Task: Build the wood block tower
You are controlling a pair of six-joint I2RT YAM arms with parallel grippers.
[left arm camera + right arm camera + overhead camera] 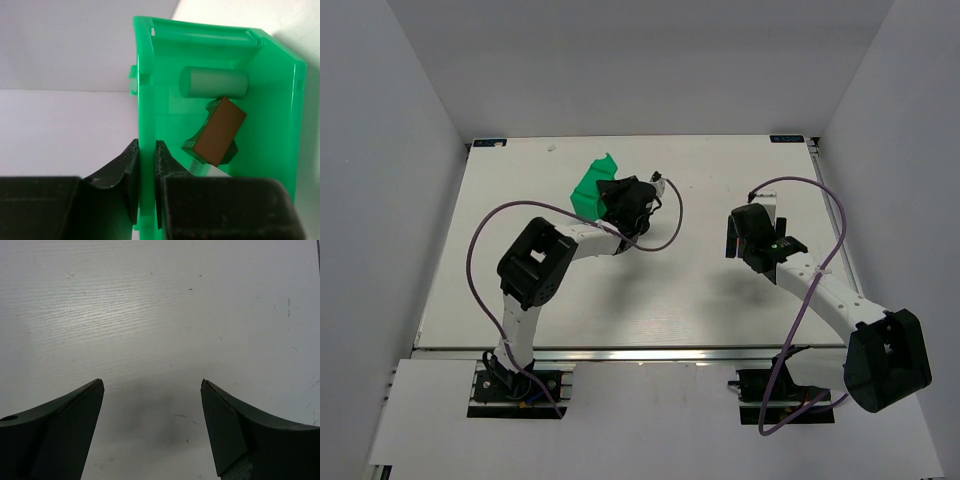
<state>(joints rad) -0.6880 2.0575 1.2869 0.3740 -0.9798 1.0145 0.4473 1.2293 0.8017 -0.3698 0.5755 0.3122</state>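
1. Bearing everything: a white table (700, 300); no wood block tower stands on it yet.
2. A green plastic bin (280, 125), at the far left of centre, one side wall pinched by the left gripper (146, 150), jaws clenched on it.
3. The right gripper (151, 382), jaws spread with nothing between them, over the table and well apart from the bin.
4. A pale wooden cylinder (215, 82), on its side inside the bin.
5. A brown rectangular wooden block (220, 132), inside the bin just beyond the left jaws, long axis diagonal, resting against a dark green block (192, 147); the left arm is nearer.

Green bin (272, 150), brown block (220, 132), pale cylinder (213, 82)
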